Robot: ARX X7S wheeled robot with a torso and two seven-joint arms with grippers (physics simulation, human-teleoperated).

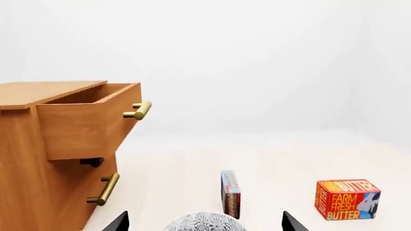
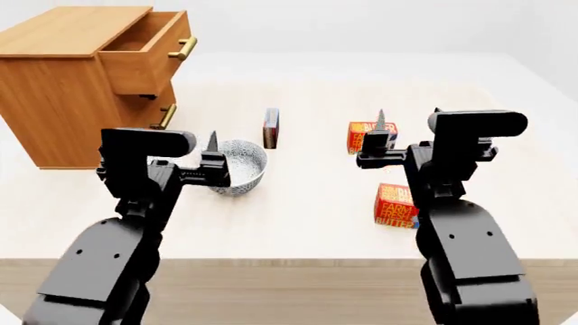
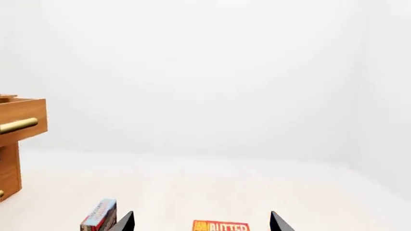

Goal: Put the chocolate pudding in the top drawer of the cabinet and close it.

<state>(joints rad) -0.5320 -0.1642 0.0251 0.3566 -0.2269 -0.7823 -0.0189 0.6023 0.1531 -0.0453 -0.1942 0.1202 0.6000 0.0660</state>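
The light-brown wooden three-drawer cabinet [image 2: 63, 88] stood w/ its plain-wood top drawer [image 2: 149, 54] pulled open. Both black grippers, left [image 1: 204, 222] & right [image 3: 200, 222], hovered w/ fingers apart, holding nothing. The slim blue-edged chocolate pudding box [image 2: 271, 127] stood on edge on the table, just beyond the patterned grey bowl [image 2: 239, 166], apart from cabinet.

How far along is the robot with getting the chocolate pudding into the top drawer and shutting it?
Early stage. Done: the top drawer of the cabinet already stands pulled open. In hand: nothing; the left gripper and right gripper are both open and empty. Left: the chocolate pudding stands on edge on the table beyond the bowl, so it must be picked up, placed inside, and the drawer closed.
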